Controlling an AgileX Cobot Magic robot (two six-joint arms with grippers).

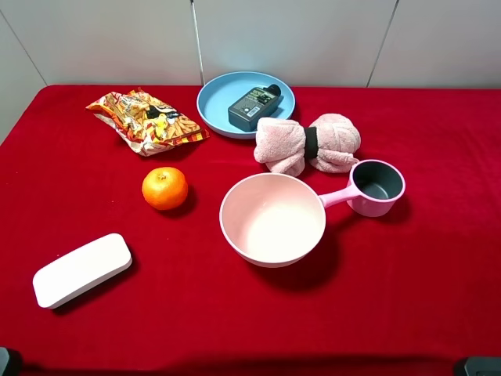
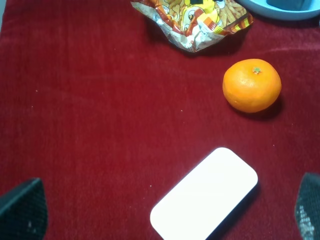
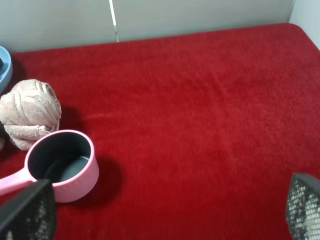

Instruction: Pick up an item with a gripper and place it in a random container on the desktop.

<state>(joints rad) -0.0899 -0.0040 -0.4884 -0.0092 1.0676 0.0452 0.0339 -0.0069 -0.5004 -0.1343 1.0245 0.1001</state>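
Observation:
The dark grey-black bottle with a black cap lies flat inside the light-blue plate at the back middle of the red cloth desktop. A strip of the plate's rim shows in the left wrist view and a sliver in the right wrist view. My left gripper is open and empty, high at the front left, over the white case. My right gripper is open and empty at the front right, far from the plate.
A snack bag lies left of the plate and an orange in front of it. A white case lies front left. A pink bowl, a pink handled cup and a rolled pink towel fill the middle.

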